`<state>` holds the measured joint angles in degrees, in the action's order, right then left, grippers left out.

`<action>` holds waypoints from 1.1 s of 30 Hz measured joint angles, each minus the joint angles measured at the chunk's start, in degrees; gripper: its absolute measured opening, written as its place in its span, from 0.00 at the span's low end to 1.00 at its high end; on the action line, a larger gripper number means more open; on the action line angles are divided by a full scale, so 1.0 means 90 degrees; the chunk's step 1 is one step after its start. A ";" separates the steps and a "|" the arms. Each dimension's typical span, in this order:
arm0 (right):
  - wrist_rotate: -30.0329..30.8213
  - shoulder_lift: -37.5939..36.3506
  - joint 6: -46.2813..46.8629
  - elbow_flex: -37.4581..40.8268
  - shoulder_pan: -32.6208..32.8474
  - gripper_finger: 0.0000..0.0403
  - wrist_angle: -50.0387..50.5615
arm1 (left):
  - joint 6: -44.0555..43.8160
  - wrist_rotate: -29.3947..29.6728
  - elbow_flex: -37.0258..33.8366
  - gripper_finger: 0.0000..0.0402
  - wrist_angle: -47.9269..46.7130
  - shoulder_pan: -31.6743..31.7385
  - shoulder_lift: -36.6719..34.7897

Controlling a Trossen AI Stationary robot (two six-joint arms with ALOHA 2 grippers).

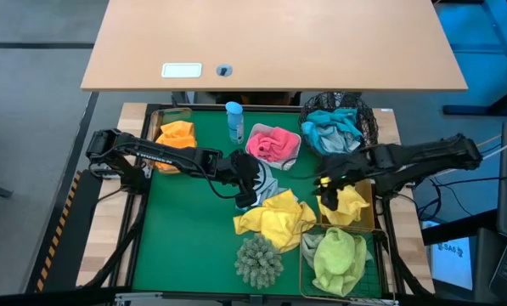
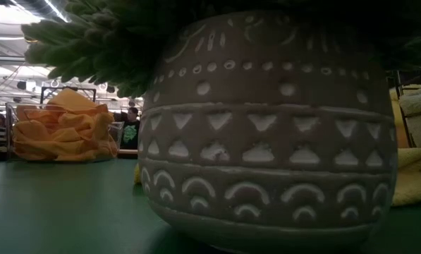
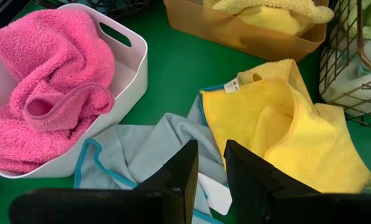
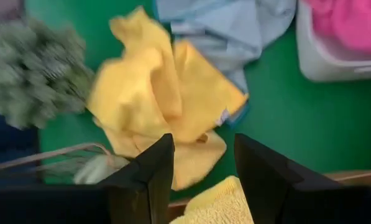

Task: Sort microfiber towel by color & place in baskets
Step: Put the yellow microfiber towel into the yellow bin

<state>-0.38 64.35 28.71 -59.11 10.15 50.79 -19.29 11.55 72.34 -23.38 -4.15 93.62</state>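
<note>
high: yellow towel was seen loose on the green counter, left end effector just beside it, right end effector over the gold basket | left wrist: fingers were held slightly apart, empty, above a grey towel beside the yellow towel | right wrist: fingers were parted, nothing gripped

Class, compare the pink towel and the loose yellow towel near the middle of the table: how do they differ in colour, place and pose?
Colour: the pink towel is pink; the yellow towel is yellow.
Place: the pink towel sits inside the white tub; the yellow towel lies on the green table top, in no basket.
Pose: the pink towel is bunched into folds; the yellow towel lies spread flatter, partly over a grey towel.
Both are fuzzy cloths.
</note>
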 joint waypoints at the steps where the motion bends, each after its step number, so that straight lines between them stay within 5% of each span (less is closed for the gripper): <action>1: -0.0075 0.0166 -0.0065 0.0000 0.0000 0.42 0.0018 | 0.0000 0.0000 0.0000 0.19 0.0000 0.0000 0.0000; 15: -0.0196 0.1801 -0.0911 0.0007 0.0000 0.42 0.0393 | 0.0000 0.0000 0.0000 0.19 -0.0014 0.0000 0.0000; 33: -0.0116 0.1907 -0.0522 0.0010 0.0002 0.42 0.2822 | 0.0000 -0.0001 0.0000 0.19 -0.0019 -0.0004 0.0000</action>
<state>-1.43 81.52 24.01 -59.03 10.17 76.19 -19.29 11.54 72.34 -23.55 -4.19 93.62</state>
